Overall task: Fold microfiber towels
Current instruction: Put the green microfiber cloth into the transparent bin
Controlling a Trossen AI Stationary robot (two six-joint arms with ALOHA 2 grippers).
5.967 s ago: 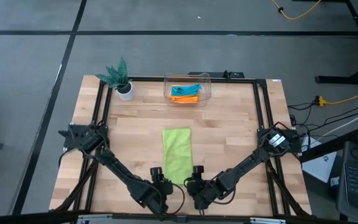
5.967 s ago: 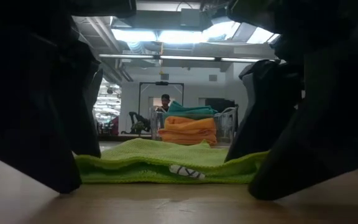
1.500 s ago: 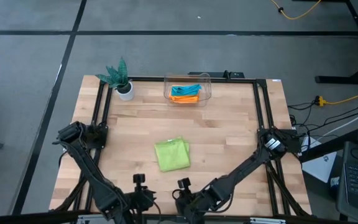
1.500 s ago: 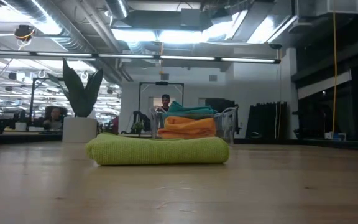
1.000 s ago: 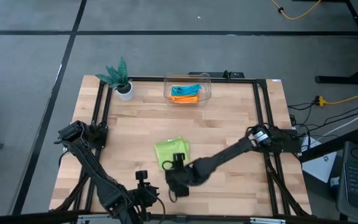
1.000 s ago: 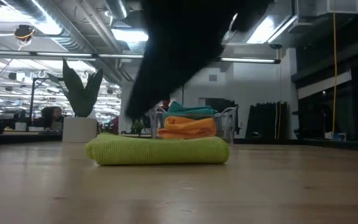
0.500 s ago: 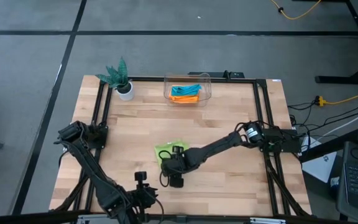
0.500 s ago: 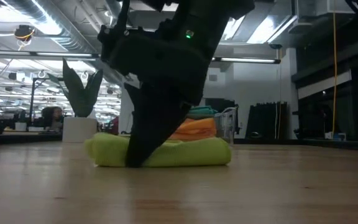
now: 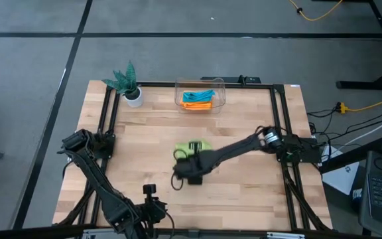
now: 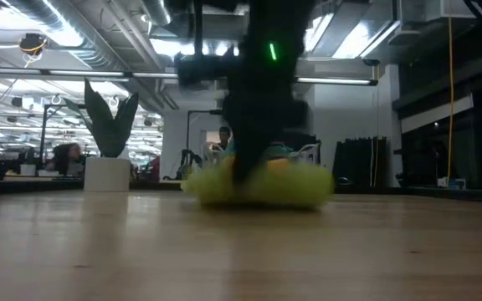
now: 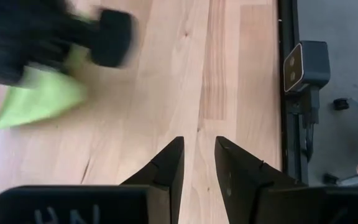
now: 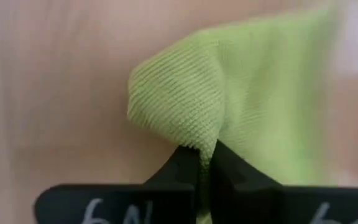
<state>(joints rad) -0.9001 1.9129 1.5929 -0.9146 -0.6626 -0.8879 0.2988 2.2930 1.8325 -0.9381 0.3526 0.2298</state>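
Observation:
The lime green microfiber towel (image 9: pixel 201 145) lies folded and bunched on the middle of the wooden table (image 9: pixel 244 192). My right gripper (image 9: pixel 190 157) is shut on its near side; the right wrist view shows the towel (image 12: pixel 260 93) running into the shut fingers (image 12: pixel 207 155). In the low view the right arm stands over the towel (image 10: pixel 262 186). Orange and teal towels (image 9: pixel 198 99) lie stacked in a clear bin at the far edge. My left gripper (image 9: pixel 150 194) waits by the near edge, open by a narrow gap (image 11: pixel 199 163), with nothing between its fingers. My right gripper pinches a raised ridge of the green towel (image 12: pixel 194 134) between its two fingers, at the towel's near side. The fingers come steeply from above. How many layers they have, I cannot tell. The towel's underside rests on the table (image 10: pixel 258 204).
A clear bin (image 9: pixel 221 93) stands at the far middle. A small green plant in a white pot (image 9: pixel 128 84) is at the far left. Black frame rails run along the table's left (image 9: pixel 105 119) and right sides. Bare wood lies around the towel.
My right gripper has swung from near the table's front edge to the green towel, tipped steeper, come down and shut on its near side. The towel has slid toward the far right and bunched up from its flat folded shape.

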